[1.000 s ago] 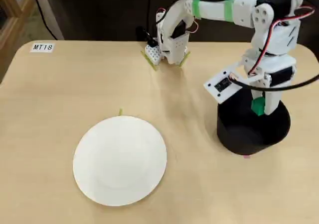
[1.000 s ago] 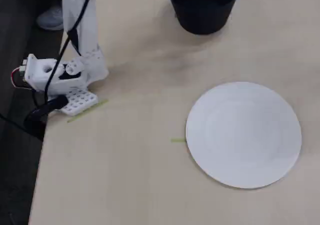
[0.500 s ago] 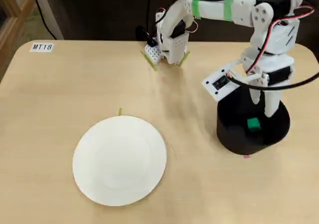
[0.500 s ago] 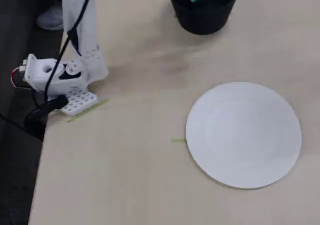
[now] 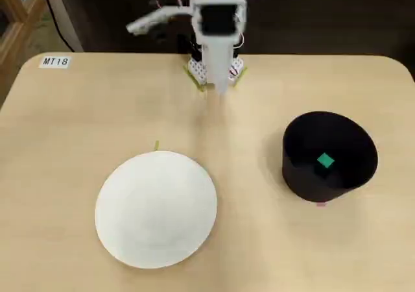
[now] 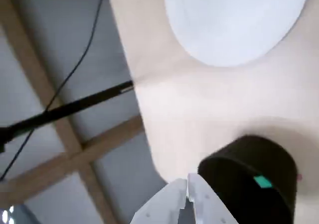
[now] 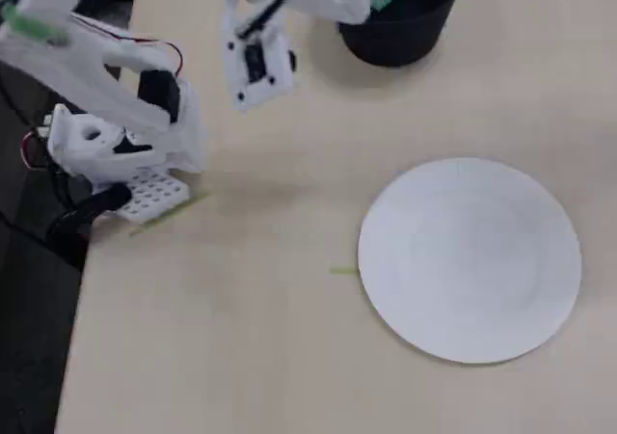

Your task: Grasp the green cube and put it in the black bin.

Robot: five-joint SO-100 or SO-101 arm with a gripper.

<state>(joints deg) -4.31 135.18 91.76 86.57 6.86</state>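
Claw looking closed and empty, though the view's blurry; cube sitting inside the bin.

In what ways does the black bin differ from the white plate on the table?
The black bin is matte black with tall walls; the white plate is white and flat. The bin holds the green cube; the plate holds nothing. In the fixed view from the front, the bin stands at the right and looks narrower, while the plate lies at lower left and looks wider. Both are round and rest on the same wooden table.
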